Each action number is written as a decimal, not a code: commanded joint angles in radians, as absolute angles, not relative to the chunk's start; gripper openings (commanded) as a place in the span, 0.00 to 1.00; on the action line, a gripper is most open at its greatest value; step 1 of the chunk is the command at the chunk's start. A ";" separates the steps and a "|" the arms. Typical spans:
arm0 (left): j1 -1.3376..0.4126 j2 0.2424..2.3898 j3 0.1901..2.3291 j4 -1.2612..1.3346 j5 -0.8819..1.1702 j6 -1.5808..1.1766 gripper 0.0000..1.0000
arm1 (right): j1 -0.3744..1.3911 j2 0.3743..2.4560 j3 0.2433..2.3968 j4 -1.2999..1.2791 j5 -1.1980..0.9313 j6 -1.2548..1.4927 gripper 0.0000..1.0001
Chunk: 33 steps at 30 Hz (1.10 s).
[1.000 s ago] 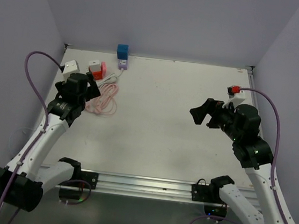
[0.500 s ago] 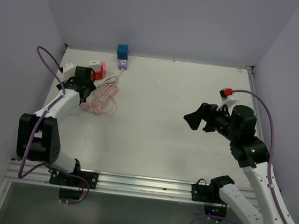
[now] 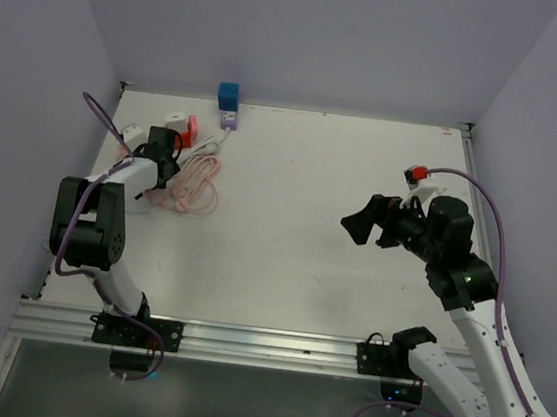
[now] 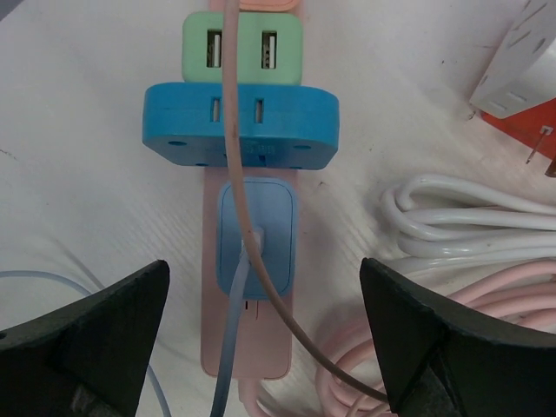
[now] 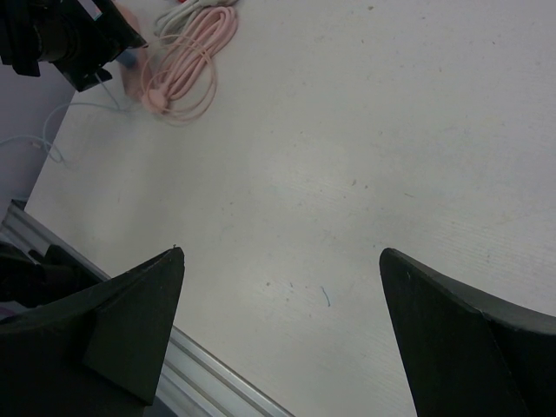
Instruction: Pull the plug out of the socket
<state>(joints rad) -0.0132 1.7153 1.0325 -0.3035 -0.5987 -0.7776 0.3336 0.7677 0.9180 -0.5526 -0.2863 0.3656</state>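
Observation:
In the left wrist view a pink socket strip (image 4: 248, 347) lies on the table. A light blue plug (image 4: 269, 221) with a pale blue cord sits in it, beyond that a blue adapter (image 4: 241, 124) and a green USB adapter (image 4: 241, 48). My left gripper (image 4: 261, 347) is open, one finger on each side of the strip's near end, touching nothing. In the top view it (image 3: 165, 145) is at the far left and my arm hides the strip. My right gripper (image 3: 362, 223) is open and empty above the table's right half, also seen in the right wrist view (image 5: 282, 339).
A coiled pink cable (image 3: 193, 184) and a white cable (image 4: 460, 217) lie right of the strip. A red and white adapter (image 3: 180, 125) is nearby. A blue block (image 3: 229, 95) and a purple piece (image 3: 229, 118) sit at the back edge. The left wall is close.
My left arm has folded back and its gripper has moved down, over the socket strip. My right gripper has shifted slightly to the left.

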 commanded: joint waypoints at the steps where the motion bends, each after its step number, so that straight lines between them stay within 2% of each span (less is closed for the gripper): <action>1: -0.002 1.729 1.005 -0.229 -0.637 -0.811 0.93 | 0.333 0.775 0.905 -0.526 -0.319 0.348 0.99; 12: 0.000 1.740 0.968 -0.238 -0.600 -0.759 0.73 | 0.333 0.779 0.897 -0.528 -0.327 0.353 0.99; 21: -0.015 1.654 0.893 -0.342 -0.506 -0.726 0.43 | 0.333 0.758 0.896 -0.545 -0.313 0.348 0.99; 26: -0.181 1.533 0.844 -0.417 -0.489 -0.724 0.30 | 0.334 0.756 0.894 -0.540 -0.310 0.348 0.99; 33: -0.483 1.407 0.810 -0.525 -0.436 -0.793 0.25 | 0.333 0.755 0.893 -0.540 -0.293 0.344 0.99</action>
<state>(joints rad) -0.3908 1.4612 0.8112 -0.4862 -0.4934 -0.7670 0.3336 0.7635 0.8944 -0.5560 -0.2901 0.3607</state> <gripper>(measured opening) 0.505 0.987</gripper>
